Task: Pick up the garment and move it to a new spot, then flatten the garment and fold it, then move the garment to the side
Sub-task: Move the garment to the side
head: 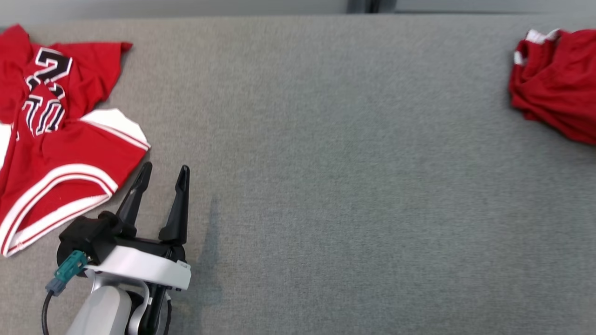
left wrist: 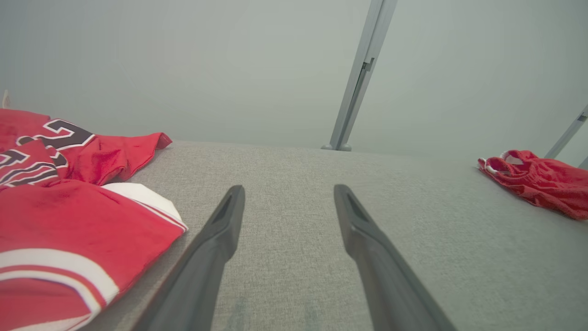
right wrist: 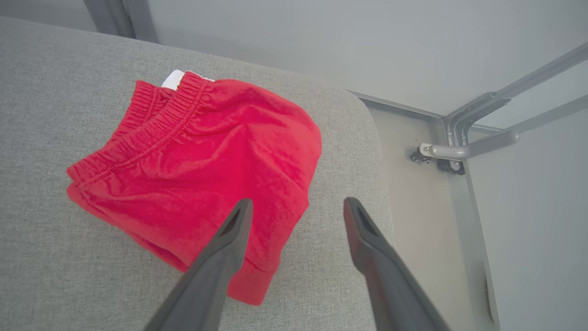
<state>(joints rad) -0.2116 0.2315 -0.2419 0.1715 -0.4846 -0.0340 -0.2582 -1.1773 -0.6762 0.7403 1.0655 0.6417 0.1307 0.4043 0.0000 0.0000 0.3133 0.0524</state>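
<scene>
The garment, a pair of red shorts (head: 554,83) with an elastic waistband, lies folded in a loose bundle at the far right end of the grey surface. My right gripper (right wrist: 298,203) hovers open just above the shorts (right wrist: 206,156), near their right edge, holding nothing. My left gripper (head: 165,168) is open and empty at the lower left, its fingers held above bare fabric. From the left wrist, the shorts (left wrist: 542,184) show far off to the right of that gripper (left wrist: 289,191).
A red jersey (head: 60,139) with white trim and black numbers lies crumpled at the left, close beside the left gripper's fingers. The grey padded table (head: 326,163) ends just right of the shorts, where a metal frame (right wrist: 464,138) stands over the floor.
</scene>
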